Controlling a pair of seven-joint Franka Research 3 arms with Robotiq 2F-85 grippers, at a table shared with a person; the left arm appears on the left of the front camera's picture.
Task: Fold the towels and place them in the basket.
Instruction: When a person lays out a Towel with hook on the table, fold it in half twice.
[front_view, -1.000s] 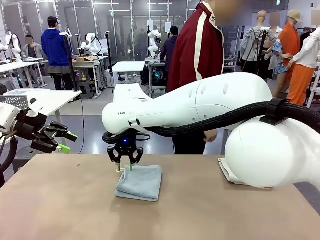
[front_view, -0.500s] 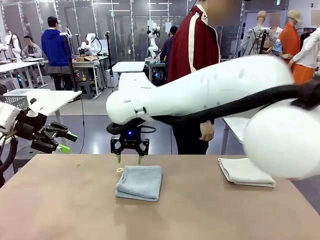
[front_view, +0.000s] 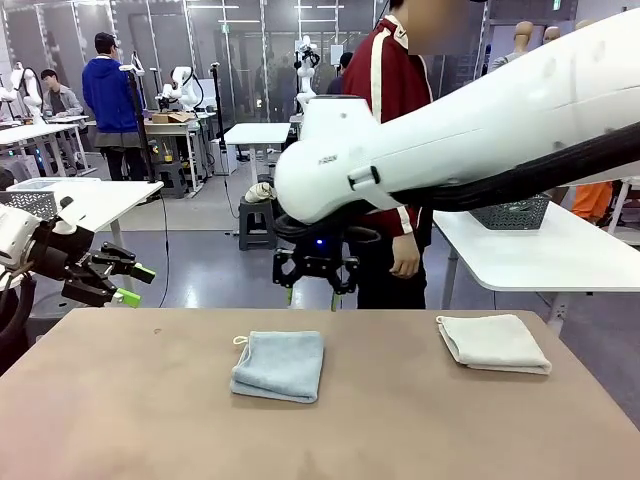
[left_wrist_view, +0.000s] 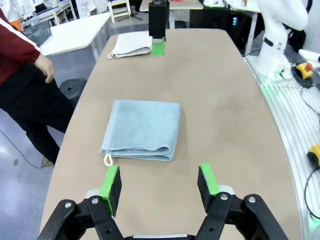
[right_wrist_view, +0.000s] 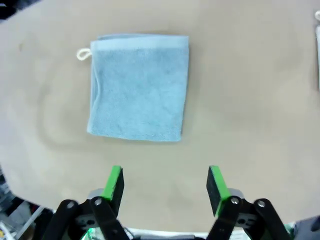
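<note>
a: what lies closest on the table (front_view: 130, 420)?

b: a matte tan top, smooth, with rounded corners and plenty of bare surface at the near edge. on it sits the light blue towel (front_view: 279, 365), soft terry, folded into a thick near-square with a small white hang loop at 1 corner.

a: and the other towel?

b: the cream-white towel (front_view: 493, 343) lies folded flat toward the table's right side, well apart from the blue one, near the far edge.

a: where is the left gripper (front_view: 130, 284)?

b: off the table's left edge, above the surface, its black fingers with green pads spread wide and holding nothing. from its wrist the pads (left_wrist_view: 109, 183) frame the blue towel with bare tabletop between them.

a: the right gripper (front_view: 312, 299)?

b: it hangs in the air beyond the blue towel, over the table's far edge, under the long white arm that reaches in from the right. its fingers are wide apart and empty; its own camera looks straight down on the blue towel, touching nothing.

a: farther back?

b: a person in a dark red jacket with a white stripe (front_view: 395, 120) stands just past the far edge, 1 hand (front_view: 404, 264) hanging down. a dark mesh basket (front_view: 512, 213) rests on a white side table (front_view: 560, 250) behind, right.
</note>
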